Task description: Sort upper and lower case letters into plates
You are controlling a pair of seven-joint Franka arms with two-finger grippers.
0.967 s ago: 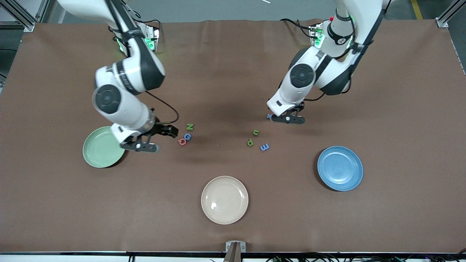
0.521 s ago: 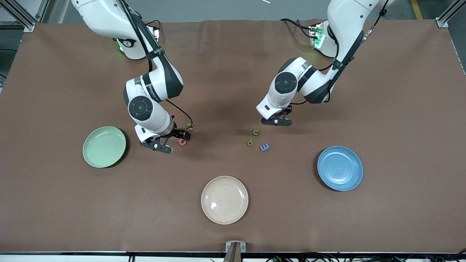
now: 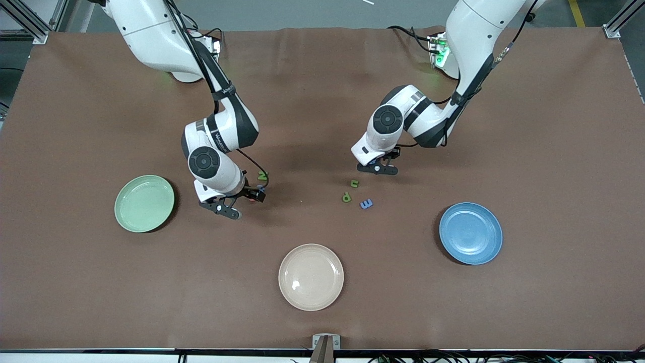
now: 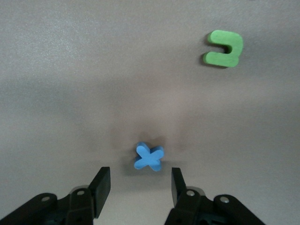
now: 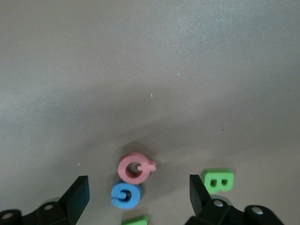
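The mint green plate [image 3: 144, 203] lies toward the right arm's end of the table and the blue plate [image 3: 470, 233] toward the left arm's end; neither has anything in it. My right gripper [image 3: 247, 196] [image 5: 138, 187] hangs open low over a pink Q [image 5: 135, 168] and a blue G [image 5: 125, 194]. A green B [image 5: 218, 180] lies by one finger. A green N [image 3: 262, 176] sits beside them. My left gripper [image 3: 375, 169] [image 4: 139, 183] is open, with a blue x [image 4: 150, 158] just ahead of its fingertips. A green u [image 4: 225, 48] [image 3: 354, 183] lies close by.
A beige plate [image 3: 311, 277] sits near the front edge in the middle. A green p [image 3: 346, 196] and a blue m [image 3: 366, 203] lie between the two grippers, a little nearer the camera than the u. The brown table cover [image 3: 554, 151] stretches wide around them.
The right gripper has swung from the mint green plate's edge to over the Q and G. The left gripper has shifted slightly toward the u, now covering the x in the front view.
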